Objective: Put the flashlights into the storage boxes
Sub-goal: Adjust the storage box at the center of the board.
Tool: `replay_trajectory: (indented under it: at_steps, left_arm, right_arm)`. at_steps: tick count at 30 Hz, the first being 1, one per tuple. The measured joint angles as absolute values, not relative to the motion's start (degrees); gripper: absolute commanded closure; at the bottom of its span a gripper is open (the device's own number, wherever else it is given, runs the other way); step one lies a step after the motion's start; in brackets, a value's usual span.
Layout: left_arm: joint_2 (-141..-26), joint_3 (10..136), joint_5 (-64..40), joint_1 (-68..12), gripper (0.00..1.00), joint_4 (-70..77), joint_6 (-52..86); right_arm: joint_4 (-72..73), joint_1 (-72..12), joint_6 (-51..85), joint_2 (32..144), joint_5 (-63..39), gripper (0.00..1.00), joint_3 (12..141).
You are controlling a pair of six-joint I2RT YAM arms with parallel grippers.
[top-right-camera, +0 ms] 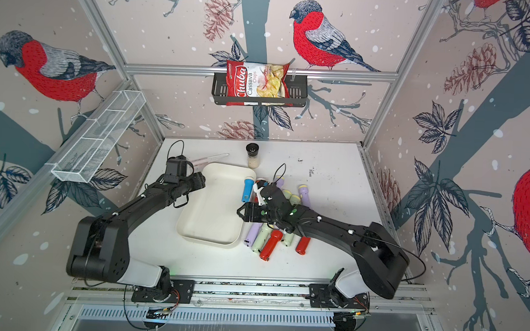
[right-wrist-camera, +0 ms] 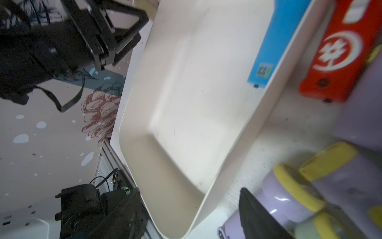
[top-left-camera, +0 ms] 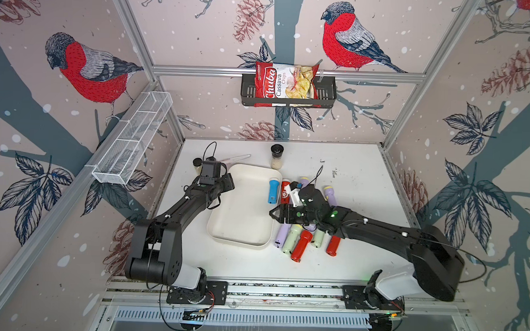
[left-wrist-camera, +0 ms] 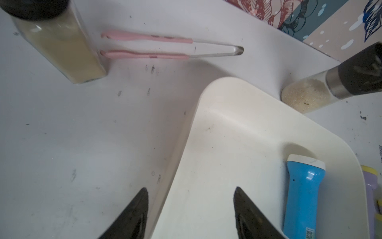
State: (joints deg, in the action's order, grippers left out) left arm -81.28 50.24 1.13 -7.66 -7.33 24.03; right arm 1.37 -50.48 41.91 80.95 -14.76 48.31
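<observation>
The cream-white storage box (top-left-camera: 243,214) lies mid-table. One blue flashlight (top-left-camera: 274,191) rests inside it along the right wall (left-wrist-camera: 301,192). Several other flashlights lie on the table right of it: a red one with a white logo (top-left-camera: 285,191), a lilac one (top-left-camera: 330,196), and a front cluster of lilac (top-left-camera: 280,236), pale green (top-left-camera: 291,239) and red (top-left-camera: 300,245). My left gripper (left-wrist-camera: 190,190) is open and empty, straddling the box's far left rim. My right gripper (right-wrist-camera: 188,192) is open and empty over the box's right rim, one finger beside a lilac flashlight (right-wrist-camera: 285,192).
A glass jar with a black cap (top-left-camera: 276,156) stands behind the box, and another jar (left-wrist-camera: 60,45) is by my left wrist. Pink-handled tongs (top-left-camera: 236,159) lie at the back left. A white wire basket (top-left-camera: 132,139) and a black wall basket (top-left-camera: 325,92) holding a chips bag hang on the walls.
</observation>
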Motion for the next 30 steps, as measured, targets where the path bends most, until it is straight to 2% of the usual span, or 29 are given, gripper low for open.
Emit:
replay_trajectory:
  at_steps: [7, 12, 16, 22, 30]
  left_arm:
    - [-72.49, 49.36, 6.57, -14.87, 0.37, -9.41, 22.04]
    - [-68.88, 45.65, 4.21, -21.8, 0.39, -7.27, 20.99]
    - [-68.16, 43.46, 1.91, -24.51, 0.39, -5.04, 20.78]
    - [-68.53, 41.98, -3.6, -25.76, 0.39, -3.09, 21.26]
    - [-65.23, 35.11, -16.56, -28.53, 0.39, -1.93, 24.43]
  right_arm:
    - [-8.45, -35.27, 34.81, 73.17, -12.25, 0.25, 47.09]
    - [-16.88, -22.09, 27.73, 72.71, -11.94, 0.25, 47.11]
    - [-22.68, -14.98, 22.81, 74.91, -12.38, 0.26, 47.9]
    - [-27.51, -13.08, 18.09, 78.65, -10.57, 0.26, 50.3]
    - [-28.73, -13.26, 16.6, 81.17, -9.5, 0.25, 52.14]
